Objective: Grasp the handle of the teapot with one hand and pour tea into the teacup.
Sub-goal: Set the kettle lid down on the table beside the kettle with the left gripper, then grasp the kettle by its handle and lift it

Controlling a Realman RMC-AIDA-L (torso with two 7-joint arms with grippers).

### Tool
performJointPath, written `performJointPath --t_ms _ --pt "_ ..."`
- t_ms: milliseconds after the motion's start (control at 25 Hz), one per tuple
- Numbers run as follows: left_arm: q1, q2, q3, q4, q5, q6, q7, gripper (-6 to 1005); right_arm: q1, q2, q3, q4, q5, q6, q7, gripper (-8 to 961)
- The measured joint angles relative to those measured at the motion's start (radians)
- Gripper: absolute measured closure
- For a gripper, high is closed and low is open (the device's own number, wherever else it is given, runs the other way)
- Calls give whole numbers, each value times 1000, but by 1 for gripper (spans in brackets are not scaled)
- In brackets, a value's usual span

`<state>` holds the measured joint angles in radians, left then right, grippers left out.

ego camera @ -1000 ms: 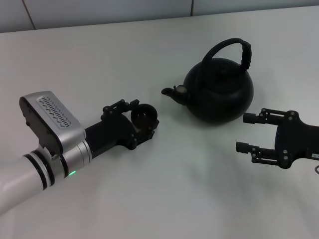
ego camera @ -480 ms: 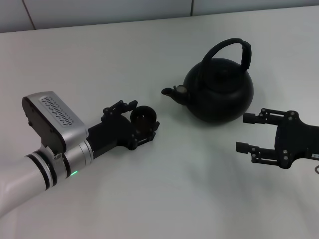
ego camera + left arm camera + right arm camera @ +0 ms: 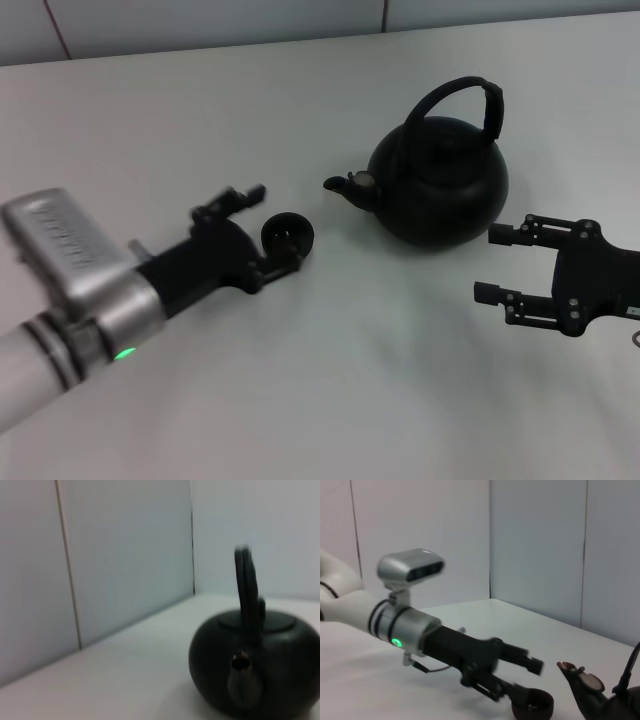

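Left gripper [image 3: 268, 225], a black two-fingered claw on a silver wrist, reaches in from the left of the teapot [image 3: 440, 190] with its fingers spread apart around the teacup [image 3: 287, 234]. One finger [image 3: 232, 200] lies on the far side of the cup, clear of it; the other runs along the cup's near side, and whether it touches the rim cannot be told. The tiny black cup sits upright on the white table [image 3: 330, 380], to the left of the teapot and just short of its spout [image 3: 350, 185]. The spout points toward the cup but does not reach it.

The large round black teapot stands upright on the table. Its arched handle [image 3: 470, 100] rises over the lid with nothing gripping it.

To the right of the teapot and nearer the robot, the right gripper [image 3: 495, 264] hovers low with its two fingers spread wide, aimed toward the pot and not touching it.

Seen from the right wrist, the left gripper [image 3: 522, 680] again straddles the cup [image 3: 532, 703], with the spout [image 3: 580, 677] close by.
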<state>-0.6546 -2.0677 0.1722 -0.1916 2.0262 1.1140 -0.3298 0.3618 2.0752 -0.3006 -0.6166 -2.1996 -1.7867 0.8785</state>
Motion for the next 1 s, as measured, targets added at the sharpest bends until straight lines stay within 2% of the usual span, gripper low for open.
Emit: performJointPath --t_ms 120,360,440,600,640,760,1000 --pt "56 6 10 93 0 153 -65 186 -1 0 0 0 5 0 0 263" --pt "190 6 102 384 2 479 -330 186 -7 -1 3 0 30 -2 3 262" --pt "254 9 129 495 2 575 -415 186 -13 -1 3 0 50 -2 3 261" --pt "293 13 150 559 2 617 -462 186 -18 -1 4 0 64 -3 3 262" --pt "322 22 160 587 1 642 -483 186 -19 -1 5 -1 67 -4 3 262" --pt "340 33 162 596 -1 668 -487 186 -20 -2 7 -1 67 -4 4 263" --pt "356 35 187 614 2 687 -473 186 -24 -1 11 -2 67 -4 5 262"
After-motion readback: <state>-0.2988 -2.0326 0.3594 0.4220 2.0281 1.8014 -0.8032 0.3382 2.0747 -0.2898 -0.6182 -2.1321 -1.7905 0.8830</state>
